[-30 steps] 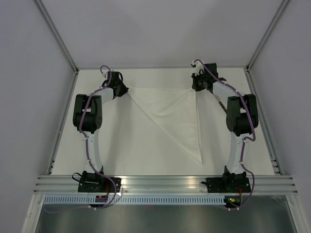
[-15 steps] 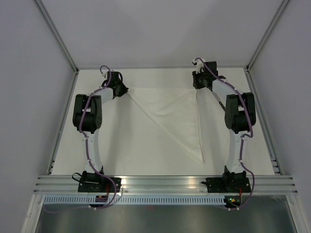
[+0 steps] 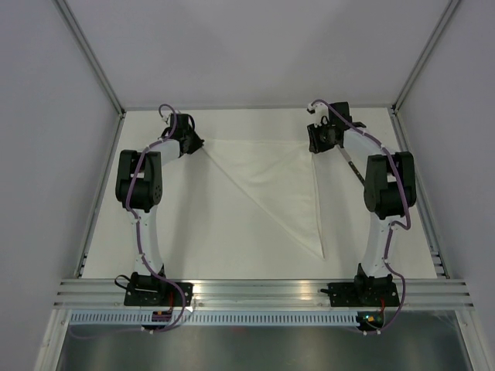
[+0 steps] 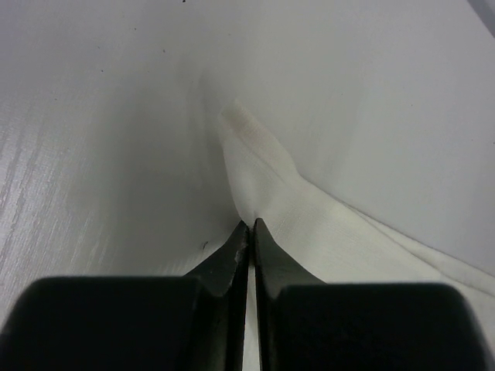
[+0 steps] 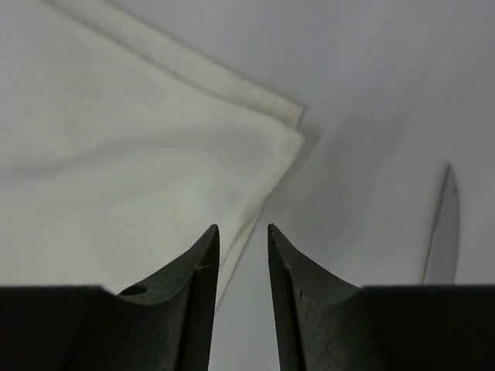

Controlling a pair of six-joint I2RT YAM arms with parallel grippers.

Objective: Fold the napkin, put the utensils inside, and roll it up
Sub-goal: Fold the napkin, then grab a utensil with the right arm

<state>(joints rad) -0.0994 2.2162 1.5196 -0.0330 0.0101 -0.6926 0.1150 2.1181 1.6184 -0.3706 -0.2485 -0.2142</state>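
The napkin (image 3: 278, 182) lies folded as a white triangle, two corners at the back and one pointing to the front right. My left gripper (image 3: 201, 143) is shut on its back left corner; in the left wrist view the cloth (image 4: 309, 224) runs in between the closed jaws (image 4: 250, 222). My right gripper (image 3: 313, 147) is at the back right corner, narrowly open. In the right wrist view its tips (image 5: 242, 228) straddle the napkin's (image 5: 116, 154) edge just above it. The knife (image 3: 352, 166) lies to the right, partly under the right arm; its silver blade (image 5: 445, 232) shows.
The white table (image 3: 193, 232) is walled on both sides and at the back, close behind both grippers. An aluminium rail (image 3: 263, 292) with the arm bases runs along the near edge.
The right arm's elbow has swung to the right and its gripper has shifted slightly nearer. The napkin and the left arm have not moved.
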